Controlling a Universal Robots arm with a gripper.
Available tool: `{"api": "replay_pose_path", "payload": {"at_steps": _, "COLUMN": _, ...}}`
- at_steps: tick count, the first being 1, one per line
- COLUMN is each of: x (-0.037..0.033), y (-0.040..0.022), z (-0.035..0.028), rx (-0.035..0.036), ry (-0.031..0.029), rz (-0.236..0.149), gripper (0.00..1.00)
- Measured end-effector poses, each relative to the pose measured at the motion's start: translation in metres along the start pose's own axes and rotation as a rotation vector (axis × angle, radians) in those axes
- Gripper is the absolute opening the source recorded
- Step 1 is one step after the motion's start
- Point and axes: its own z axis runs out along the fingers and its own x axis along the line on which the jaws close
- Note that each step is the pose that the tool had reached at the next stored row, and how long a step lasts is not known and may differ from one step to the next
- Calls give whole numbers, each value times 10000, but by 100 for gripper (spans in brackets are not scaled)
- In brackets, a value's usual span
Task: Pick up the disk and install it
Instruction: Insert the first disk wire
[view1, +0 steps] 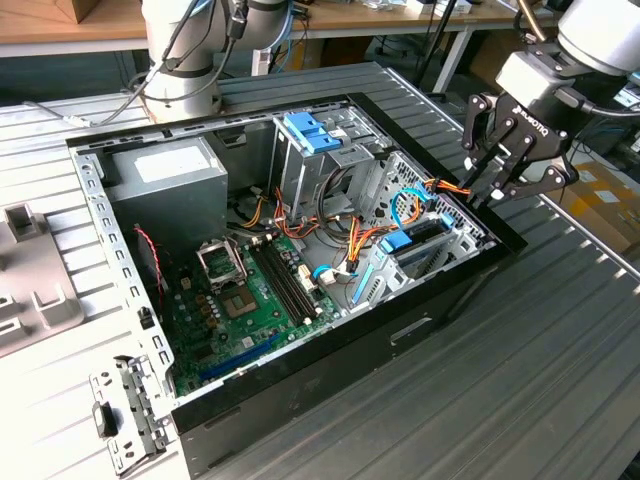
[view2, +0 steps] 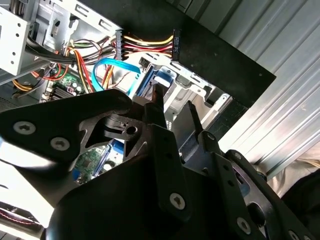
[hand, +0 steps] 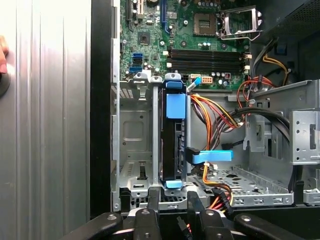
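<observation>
The disk (hand: 173, 140) stands on edge in a slot of the metal drive cage (hand: 132, 150) at the front corner of the open computer case (view1: 330, 350). Its blue rails and blue tab (hand: 175, 105) show in the first wrist view. In the exterior view the disk (view1: 413, 238) lies low in the cage on that view's right. My gripper (view1: 487, 190) hovers just above and outside that corner, open, with nothing between its fingers. In both wrist views the gripper (hand: 174, 202) (view2: 175, 107) sits a short way off the disk's end, apart from it.
A blue data cable (hand: 212, 156) and orange, yellow and red power wires (hand: 215, 112) run beside the disk. The motherboard (view1: 250, 290), a grey power-supply box (view1: 170, 180) and a light-blue latch (view1: 307, 132) fill the case. A grey panel (view1: 30, 290) lies at the exterior view's left.
</observation>
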Motion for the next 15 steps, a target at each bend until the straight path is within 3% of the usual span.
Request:
{"api": "replay_pose_path", "payload": {"at_steps": 9, "x": -27, "y": -18, "z": 28, "rx": -39, "ry": 10, "rz": -461, "gripper": 36}}
{"api": "replay_pose_path", "payload": {"at_steps": 14, "x": -80, "y": -108, "z": 66, "rx": -58, "ry": 14, "rz": -672, "gripper": 36}}
{"api": "replay_pose_path", "payload": {"at_steps": 15, "x": -87, "y": -153, "z": 80, "rx": -61, "ry": 19, "rz": -708, "gripper": 36}}
